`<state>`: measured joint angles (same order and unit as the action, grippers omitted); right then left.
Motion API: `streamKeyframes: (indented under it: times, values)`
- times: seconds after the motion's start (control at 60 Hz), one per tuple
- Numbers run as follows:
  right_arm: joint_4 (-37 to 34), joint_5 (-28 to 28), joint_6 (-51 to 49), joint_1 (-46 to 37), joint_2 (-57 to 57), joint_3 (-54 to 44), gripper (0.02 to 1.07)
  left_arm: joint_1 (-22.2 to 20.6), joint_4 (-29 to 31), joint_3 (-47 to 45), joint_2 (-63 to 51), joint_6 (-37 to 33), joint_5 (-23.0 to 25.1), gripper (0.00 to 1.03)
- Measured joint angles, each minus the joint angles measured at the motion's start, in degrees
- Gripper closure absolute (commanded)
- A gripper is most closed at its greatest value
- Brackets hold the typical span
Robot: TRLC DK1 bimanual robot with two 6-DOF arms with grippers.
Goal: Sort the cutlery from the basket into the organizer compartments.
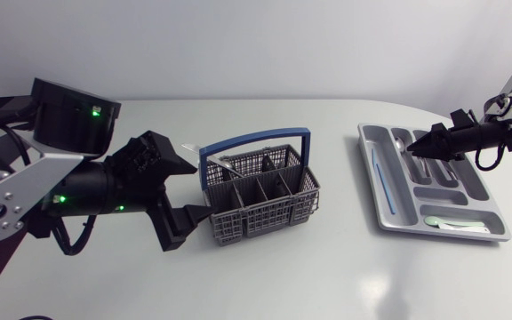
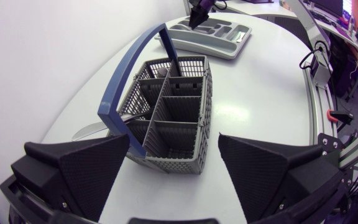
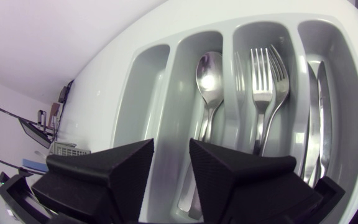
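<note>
The grey mesh cutlery basket with a blue handle stands mid-table; some silver cutlery shows inside. My left gripper is open beside its left end. From the left wrist, the basket sits just ahead of the spread fingers, and a silver piece pokes out of its side. My right gripper hovers over the grey organizer. Its fingers stand slightly apart, open, above a spoon lying in a compartment. Forks and two knives fill the neighbouring slots.
The organizer also holds a thin blue piece in its left slot and a pale utensil in the front cross compartment. Bare white table separates basket and organizer.
</note>
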<state>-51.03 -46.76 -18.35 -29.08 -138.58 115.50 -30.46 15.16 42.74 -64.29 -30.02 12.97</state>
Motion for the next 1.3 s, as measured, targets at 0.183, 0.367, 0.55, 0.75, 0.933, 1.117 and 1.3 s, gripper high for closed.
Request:
streamKeyframes:
  times: [0.183, 0.367, 0.55, 0.75, 0.933, 1.117, 1.3]
  values:
    - [11.3, 4.8, 0.0, 3.8, 19.7, -19.2, 0.46, 0.1, 0.0, 0.0, 2.9, 0.0, 0.0, 0.05]
    - [17.2, 8.8, -0.1, 11.3, 34.0, -31.6, 0.46, 0.9, 0.4, -1.3, 5.5, 0.0, -0.2, 0.05]
    - [18.9, 12.5, 0.0, 18.0, 39.7, -40.2, 0.46, 4.1, 0.5, -1.7, 6.3, 0.0, -0.2, 0.04]
    - [23.7, 17.8, 0.9, 25.6, 44.4, -47.8, 0.46, 8.3, -1.9, -2.0, 5.7, -1.7, -0.4, 0.05]
    - [26.8, 20.6, 2.6, 31.5, 46.2, -52.9, 0.46, 14.3, -3.0, -2.1, 1.6, -3.7, 2.0, 0.08]
    - [28.4, 22.2, 4.0, 35.2, 46.2, -54.4, 0.47, 16.5, -6.4, -3.5, -4.6, -4.7, 4.6, 0.20]
    - [29.0, 22.9, 5.1, 37.3, 46.2, -55.4, 0.57, 16.5, -13.4, -5.3, -10.1, -4.7, 5.6, 0.60]
